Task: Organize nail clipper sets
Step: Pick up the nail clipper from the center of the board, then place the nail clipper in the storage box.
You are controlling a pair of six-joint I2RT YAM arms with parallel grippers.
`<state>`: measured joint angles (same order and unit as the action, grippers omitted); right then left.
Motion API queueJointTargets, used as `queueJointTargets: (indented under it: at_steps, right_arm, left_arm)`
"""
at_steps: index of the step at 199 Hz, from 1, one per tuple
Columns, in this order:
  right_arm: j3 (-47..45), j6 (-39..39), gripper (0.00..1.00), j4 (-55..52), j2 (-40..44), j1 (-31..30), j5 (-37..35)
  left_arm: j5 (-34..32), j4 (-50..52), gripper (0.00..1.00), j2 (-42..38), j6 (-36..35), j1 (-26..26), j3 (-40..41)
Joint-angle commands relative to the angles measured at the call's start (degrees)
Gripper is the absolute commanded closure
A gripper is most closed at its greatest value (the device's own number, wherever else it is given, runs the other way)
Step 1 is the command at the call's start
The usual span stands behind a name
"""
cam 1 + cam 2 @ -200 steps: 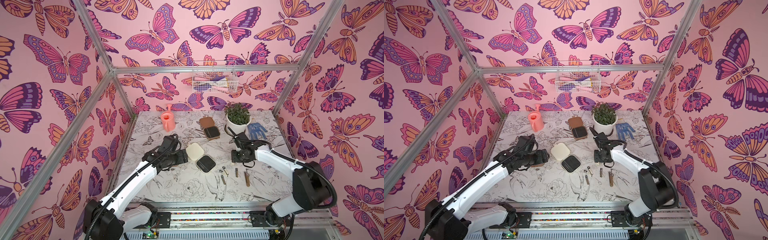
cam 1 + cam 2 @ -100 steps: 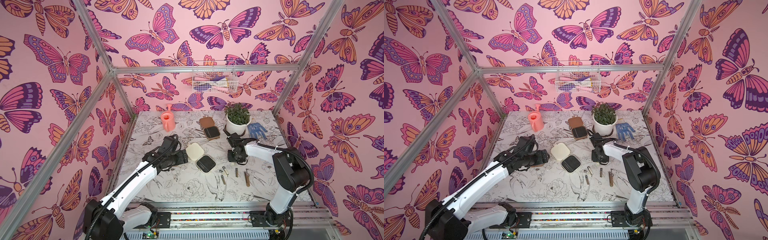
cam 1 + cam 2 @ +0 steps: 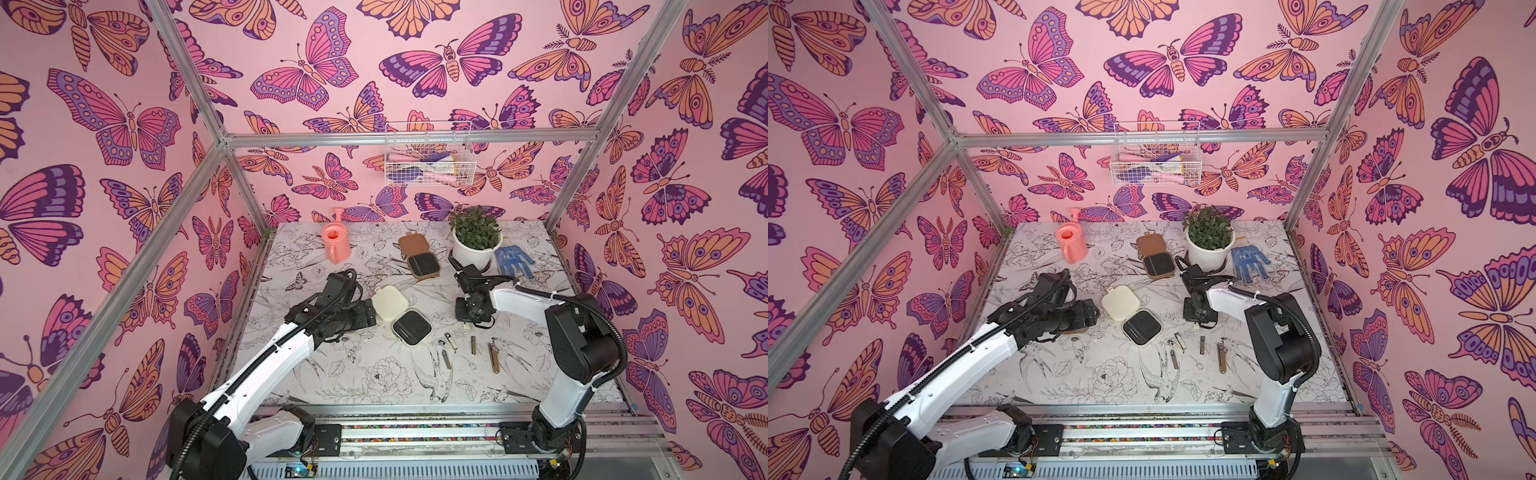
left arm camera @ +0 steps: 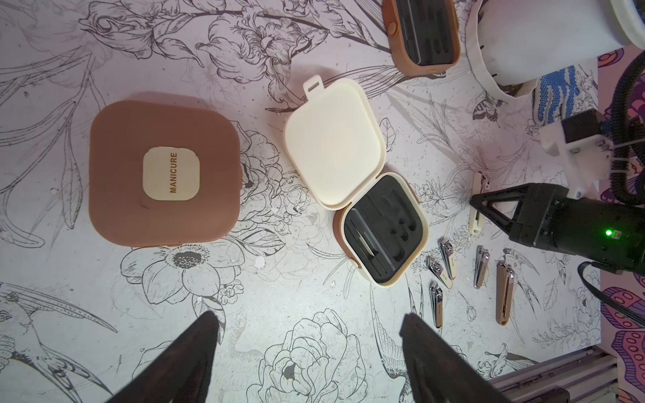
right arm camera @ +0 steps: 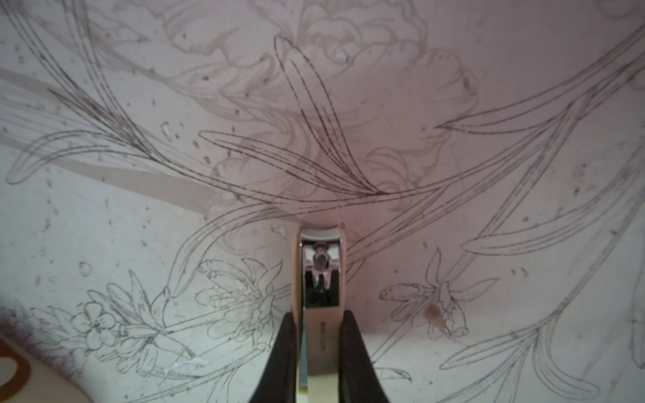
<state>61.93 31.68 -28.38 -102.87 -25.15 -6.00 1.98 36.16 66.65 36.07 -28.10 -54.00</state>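
A cream case [image 3: 389,302] lies open at mid-table, its black-lined base [image 3: 411,328] nearest me. A tan case [image 3: 417,255] lies open near the back. A closed brown case marked MANICURE [image 4: 164,172] lies under my left arm. My left gripper [image 4: 310,324] hovers open above the mat, apart from both nearby cases. My right gripper [image 5: 319,324] is shut on a slim cream nail clipper [image 5: 319,272], low over the mat to the right of the cream case [image 4: 331,146]. Several loose clippers [image 3: 473,345] lie in front of it.
A pink watering can [image 3: 336,245] stands at the back left. A white pot with a plant [image 3: 476,245] and a blue dotted glove [image 3: 513,259] are at the back right, close behind my right arm. A wire basket [image 3: 428,156] hangs on the back wall.
My right gripper's jaws have closed on the cream clipper, and the right arm's elbow has swung about. The left arm has not moved.
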Motion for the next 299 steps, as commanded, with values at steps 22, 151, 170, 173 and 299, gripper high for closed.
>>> queueJointTargets:
  at_steps: [22,151,170,173,299]
  right_arm:
    - [1.05,-3.06,0.98,-2.95,1.80,0.21,1.68]
    - [14.61,-29.05,0.99,-8.08,0.05,-17.72,13.19]
    - [16.59,-30.50,0.99,-7.78,-2.86,-18.48,13.34]
    - [16.86,-30.69,0.99,-7.77,-3.27,-18.59,13.30]
    - [19.52,-32.26,1.00,-6.67,-11.16,-21.05,10.17]
  left_arm:
    - [0.37,0.00,0.16,-0.21,-0.54,-0.20,1.26]
    - [0.59,0.09,0.16,-0.99,0.49,-0.20,1.87]
    - [0.49,0.22,0.16,-1.71,0.63,-0.20,2.05]
    - [0.48,0.18,0.16,-1.81,0.66,-0.25,2.13]
    - [0.48,0.22,0.16,-1.50,0.93,-0.20,1.88]
